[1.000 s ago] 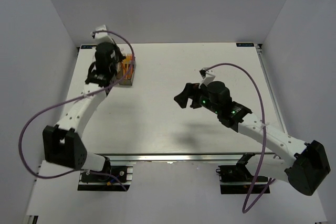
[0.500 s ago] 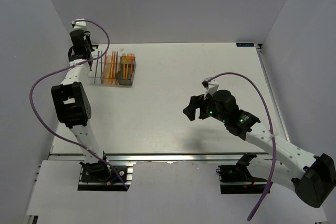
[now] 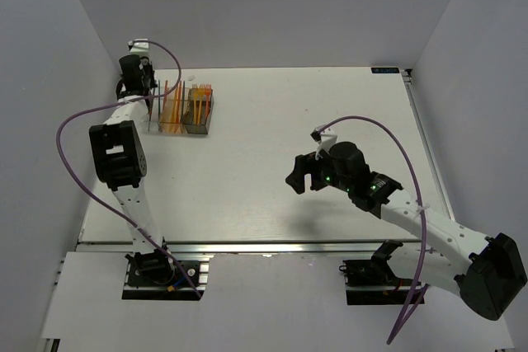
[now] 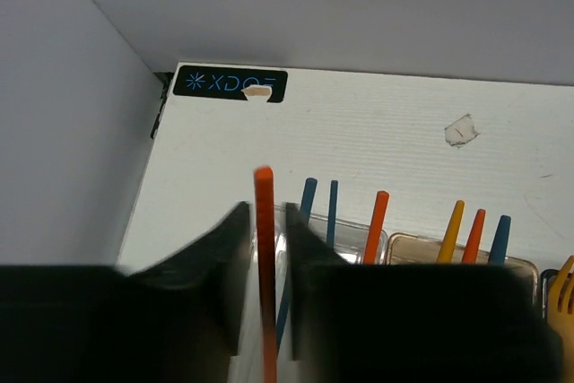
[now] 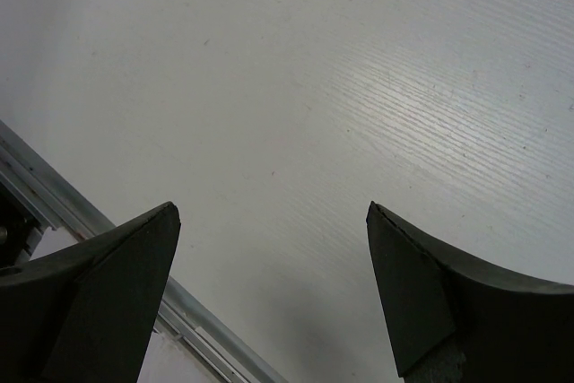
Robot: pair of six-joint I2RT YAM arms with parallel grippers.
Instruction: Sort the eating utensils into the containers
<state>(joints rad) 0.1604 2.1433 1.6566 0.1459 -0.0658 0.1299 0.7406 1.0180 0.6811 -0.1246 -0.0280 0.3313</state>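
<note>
The containers stand in a row at the back left: clear box (image 3: 153, 118), tan box (image 3: 172, 113), dark box (image 3: 198, 113). Orange, yellow and blue utensils stand upright in them. My left gripper (image 3: 136, 80) is just behind and left of the clear box. In the left wrist view it (image 4: 266, 213) is opening around an orange stick (image 4: 263, 187), which runs up between the fingers and past their tips. Behind it, the clear box (image 4: 345, 224) holds two blue sticks and an orange one. My right gripper (image 3: 295, 175) hangs open and empty over bare table (image 5: 272, 208).
The left wall and back wall are close to the left gripper. A dark XDOF label (image 4: 230, 84) marks the table's back left corner, and a scrap of tape (image 4: 460, 131) lies nearby. A metal rail (image 5: 54, 199) runs along the table's near edge. Purple cables loop off both arms.
The left arm swung from above the boxes to the back left corner, then edged right toward the clear box. The right gripper drew back a little toward the near side.
</note>
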